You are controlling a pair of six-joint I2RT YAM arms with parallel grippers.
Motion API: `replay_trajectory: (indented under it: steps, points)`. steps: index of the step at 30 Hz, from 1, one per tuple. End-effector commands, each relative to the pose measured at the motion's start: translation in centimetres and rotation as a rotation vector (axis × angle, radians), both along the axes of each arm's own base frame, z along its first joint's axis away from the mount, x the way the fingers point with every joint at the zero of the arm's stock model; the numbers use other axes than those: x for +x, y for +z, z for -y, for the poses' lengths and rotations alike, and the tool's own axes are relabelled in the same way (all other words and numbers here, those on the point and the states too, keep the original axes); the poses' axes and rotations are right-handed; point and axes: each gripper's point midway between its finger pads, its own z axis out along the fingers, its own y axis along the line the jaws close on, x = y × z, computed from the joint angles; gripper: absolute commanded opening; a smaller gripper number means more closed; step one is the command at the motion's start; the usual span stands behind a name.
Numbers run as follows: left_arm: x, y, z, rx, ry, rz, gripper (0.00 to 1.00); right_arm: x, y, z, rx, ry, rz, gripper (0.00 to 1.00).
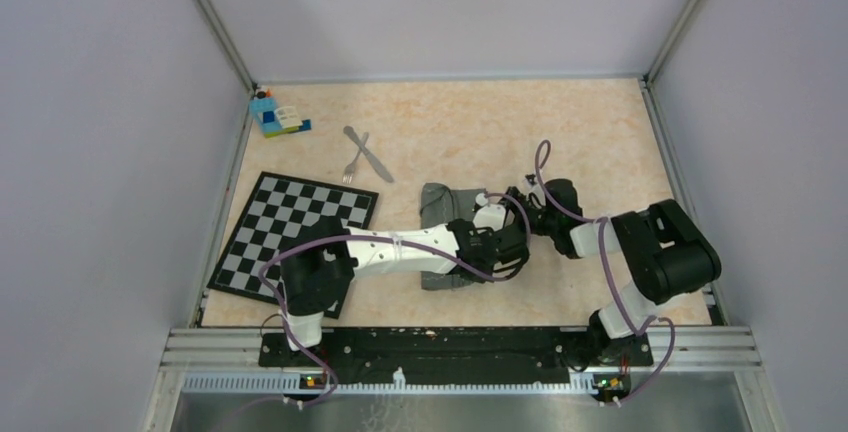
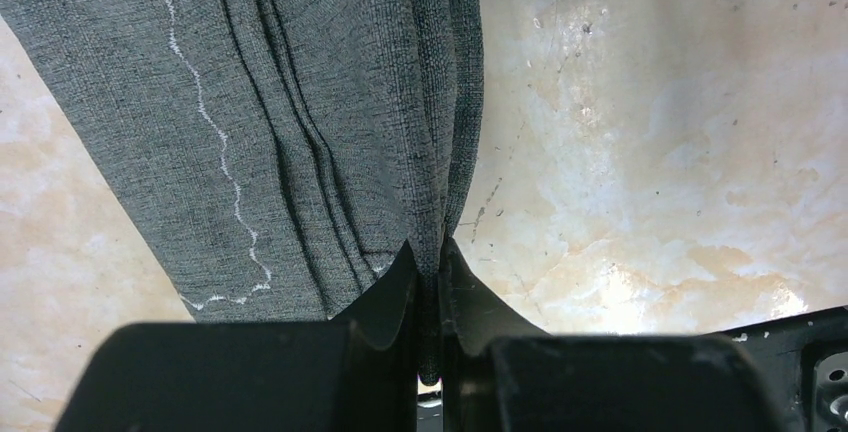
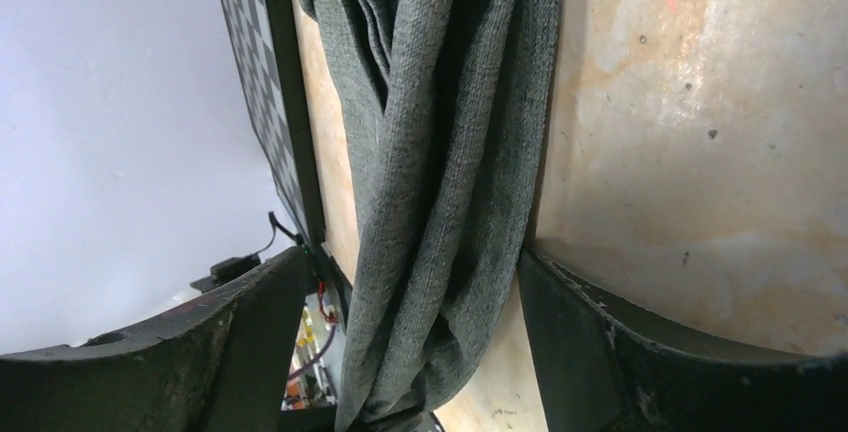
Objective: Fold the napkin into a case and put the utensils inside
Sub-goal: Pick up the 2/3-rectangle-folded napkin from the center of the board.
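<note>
The dark grey napkin (image 1: 437,202) lies bunched in long folds at the table's middle, just right of the checkered mat. My left gripper (image 2: 430,252) is shut on a thin fold at the napkin's (image 2: 300,102) right edge. In the top view the left gripper (image 1: 505,249) sits over the cloth's right side. My right gripper (image 3: 412,257) stands open, its fingers either side of a hanging roll of the napkin (image 3: 450,102). The right gripper (image 1: 528,214) meets the left one there. The silver fork (image 1: 352,165) and knife (image 1: 378,165) lie crossed farther back on the left.
A black-and-white checkered mat (image 1: 290,232) lies at the left, partly under the left arm. A blue toy-brick block (image 1: 275,114) stands in the back left corner. Grey walls close in the table on three sides.
</note>
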Motion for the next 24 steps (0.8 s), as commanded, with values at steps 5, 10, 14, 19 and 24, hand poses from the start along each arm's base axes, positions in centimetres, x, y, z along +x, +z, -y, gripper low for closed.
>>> replay_trajectory:
  steps: [5, 10, 14, 19, 24]
  points:
    - [0.1, 2.2, 0.5, -0.080, -0.007, 0.022, 0.00, 2.3, -1.0, -0.2, -0.024, -0.078, 0.035, 0.65]
    - [-0.1, 2.0, 0.1, -0.081, -0.007, 0.017, 0.00, 4.1, -1.2, 0.0, -0.058, -0.093, 0.075, 0.54]
    - [-0.3, 1.9, 0.2, -0.093, -0.012, 0.009, 0.00, 4.9, -1.6, 0.0, -0.074, -0.093, 0.089, 0.46]
    - [-0.3, 1.9, 0.6, -0.103, -0.023, 0.007, 0.00, 5.7, -1.8, 0.2, -0.107, -0.101, 0.123, 0.38]
    - [-0.4, 2.0, 1.0, -0.117, -0.039, 0.004, 0.00, 6.5, -1.7, 0.9, -0.178, -0.108, 0.173, 0.25]
